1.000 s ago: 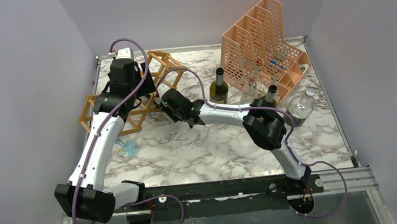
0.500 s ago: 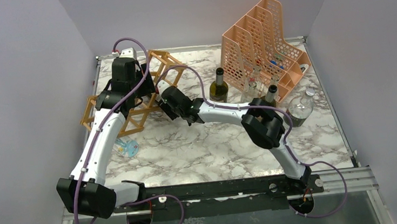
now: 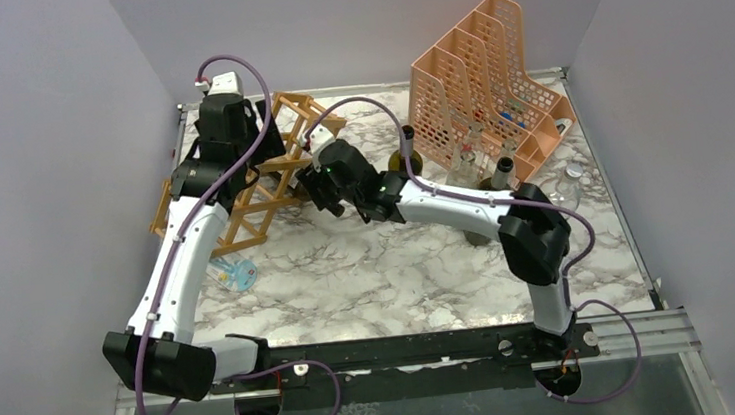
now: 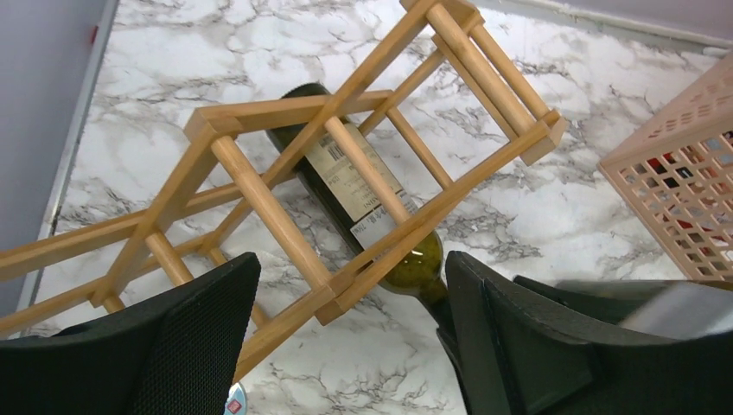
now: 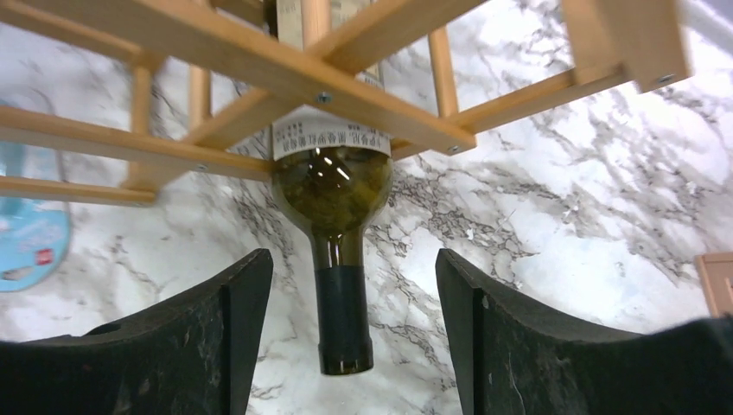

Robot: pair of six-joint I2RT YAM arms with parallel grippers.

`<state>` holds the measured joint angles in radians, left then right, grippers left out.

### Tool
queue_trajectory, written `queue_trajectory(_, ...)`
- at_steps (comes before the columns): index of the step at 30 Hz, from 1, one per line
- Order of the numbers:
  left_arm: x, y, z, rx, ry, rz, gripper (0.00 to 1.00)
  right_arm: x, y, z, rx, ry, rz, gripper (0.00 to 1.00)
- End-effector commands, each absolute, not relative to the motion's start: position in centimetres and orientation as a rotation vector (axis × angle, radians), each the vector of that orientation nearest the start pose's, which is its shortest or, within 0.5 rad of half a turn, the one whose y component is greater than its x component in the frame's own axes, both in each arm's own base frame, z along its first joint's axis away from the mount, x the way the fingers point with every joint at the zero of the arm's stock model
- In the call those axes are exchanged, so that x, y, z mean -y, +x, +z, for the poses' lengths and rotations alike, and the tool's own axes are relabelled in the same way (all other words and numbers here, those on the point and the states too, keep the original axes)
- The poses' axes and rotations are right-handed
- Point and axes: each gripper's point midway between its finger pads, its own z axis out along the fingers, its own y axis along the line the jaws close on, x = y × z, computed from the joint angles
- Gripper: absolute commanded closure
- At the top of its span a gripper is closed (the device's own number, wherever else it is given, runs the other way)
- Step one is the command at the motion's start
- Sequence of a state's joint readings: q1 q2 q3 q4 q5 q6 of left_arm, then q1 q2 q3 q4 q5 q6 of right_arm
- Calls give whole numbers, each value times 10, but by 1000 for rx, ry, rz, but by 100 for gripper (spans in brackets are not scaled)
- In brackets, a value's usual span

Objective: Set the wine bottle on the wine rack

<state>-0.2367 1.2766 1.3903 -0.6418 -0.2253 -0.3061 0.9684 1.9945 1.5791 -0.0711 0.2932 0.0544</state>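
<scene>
The light-brown wooden wine rack (image 3: 242, 223) stands at the back left of the marble table. A dark green wine bottle (image 4: 346, 186) with a pale label lies inside one of its cells. Its neck (image 5: 343, 320) sticks out over the table. My right gripper (image 5: 350, 337) is open, a finger on each side of the neck and touching neither side. My left gripper (image 4: 346, 346) is open above the rack, a corner of the frame (image 4: 333, 298) between its fingers. In the top view the arms hide the bottle.
A peach mesh file holder (image 3: 483, 77) stands at the back right. Near it are two more dark bottles (image 3: 407, 154) (image 3: 503, 171) and a clear bottle (image 3: 567, 185). A small blue item (image 3: 234, 272) lies in front of the rack.
My right gripper has opened and let go of the bottle's neck, and that arm has shifted towards the back. The left gripper stayed open over the rack.
</scene>
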Motion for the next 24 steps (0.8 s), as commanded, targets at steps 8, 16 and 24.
queue_trajectory(8, 48, 334, 369, -1880, -181, -115, 12, -402, 339, 277, -1801, -555, 459, 28)
queue_trajectory(16, 91, 299, 378, -1848, 71, -340, 2, -325, 352, 341, -1725, -310, 227, 27)
queue_trajectory(24, 138, 267, 372, -1809, 290, -478, 1, -264, 383, 338, -1819, -110, 114, 27)
